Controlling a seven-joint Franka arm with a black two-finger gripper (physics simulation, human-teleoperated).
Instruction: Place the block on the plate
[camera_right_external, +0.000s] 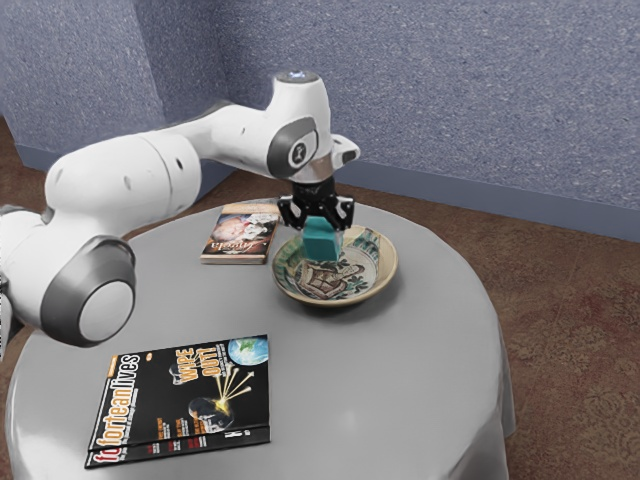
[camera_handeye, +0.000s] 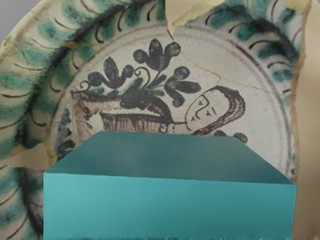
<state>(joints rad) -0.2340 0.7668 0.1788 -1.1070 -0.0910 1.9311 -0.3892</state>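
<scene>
The black gripper (camera_right_external: 318, 222) is over the plate (camera_right_external: 378, 278), shut on the teal block (camera_right_external: 322, 243) from two sides. The block hangs below the hand, in front of the plate's back part in the exterior view; whether its underside touches the plate cannot be told. In the wrist view the block (camera_handeye: 170, 205) lies large along the lower edge, with the painted plate (camera_handeye: 150, 65) behind it, its green rim and flower-and-face drawing showing around the block.
A small book (camera_right_external: 240, 235) lies beside the plate, toward the exterior view's left. A black magazine (camera_right_external: 185, 400) lies nearer the camera on the round grey table (camera_right_external: 370, 400). The plate's raised rim surrounds the area under the hand.
</scene>
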